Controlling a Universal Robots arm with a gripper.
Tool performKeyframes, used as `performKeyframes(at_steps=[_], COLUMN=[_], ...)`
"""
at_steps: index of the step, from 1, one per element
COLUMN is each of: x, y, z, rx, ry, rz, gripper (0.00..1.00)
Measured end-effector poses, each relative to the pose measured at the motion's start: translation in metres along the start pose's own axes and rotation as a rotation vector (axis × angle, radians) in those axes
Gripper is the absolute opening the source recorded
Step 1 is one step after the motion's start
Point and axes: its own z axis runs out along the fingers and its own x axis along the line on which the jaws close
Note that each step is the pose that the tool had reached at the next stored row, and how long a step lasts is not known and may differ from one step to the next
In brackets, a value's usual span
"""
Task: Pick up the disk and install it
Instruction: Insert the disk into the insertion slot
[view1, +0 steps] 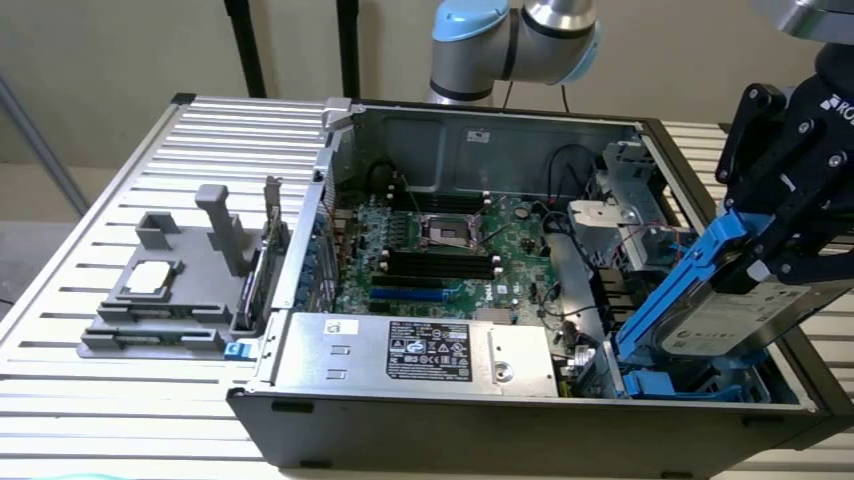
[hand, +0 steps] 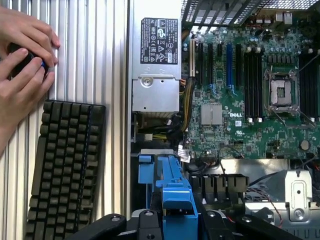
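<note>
The black gripper (view1: 785, 262) is clamped on the disk (view1: 727, 322) and holds it tilted. The disk's lower end dips toward the blue drive bay (view1: 694, 385) in the case's near corner, apparently angled to slide in. Beyond lie the power supply (view1: 420, 350) and the motherboard (view1: 441, 245).

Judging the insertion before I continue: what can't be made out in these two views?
Exterior view: the drive bay slot below the disk is hidden by the disk; contact between rails and bay cannot be told.
Exterior view: the gripper clamping the disk is cut off by the right edge.
Wrist view: a small dark object is covered by a person's hands; unidentifiable.
</note>
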Motion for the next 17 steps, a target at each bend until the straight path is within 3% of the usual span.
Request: performKeyframes(at_steps=[17], x=[0.0003], y=[-0.0003], z=[0.0056], rx=[-0.0008], ry=[0.0009], rz=[-0.020], gripper=[0.33])
